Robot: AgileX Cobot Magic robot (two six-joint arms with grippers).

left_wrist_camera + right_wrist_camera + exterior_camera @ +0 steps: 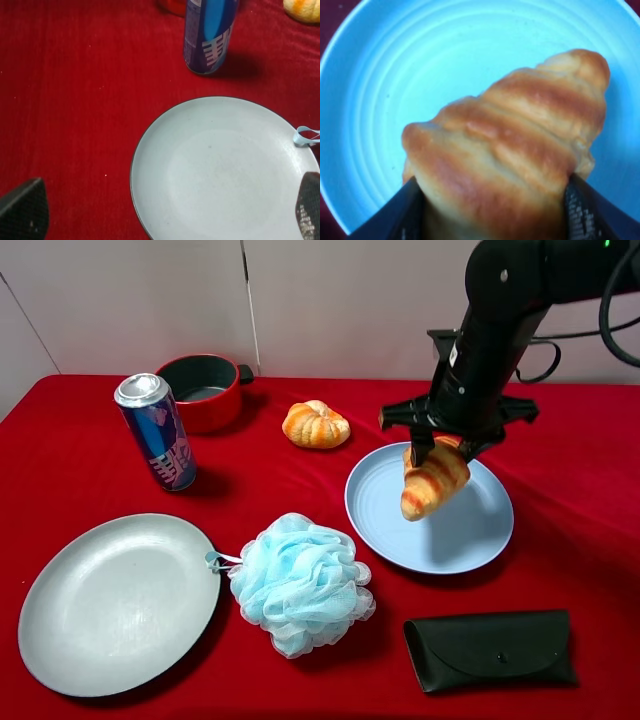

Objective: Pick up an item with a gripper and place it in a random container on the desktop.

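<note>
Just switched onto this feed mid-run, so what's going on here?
The right gripper is shut on the croissant, holding it tip-down over the light blue plate. It has not let go yet, and I cannot tell whether the tip touches the plate. The left gripper is open and empty, held short of the grey plate.

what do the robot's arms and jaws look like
The right arm is glossy black, thick and rounded, with a small white label and black cables looping off it. Its jaws hang from a wide black crossbar. Both arms' jaws are black, with finely dotted grip pads. The left arm itself is out of view.
</note>
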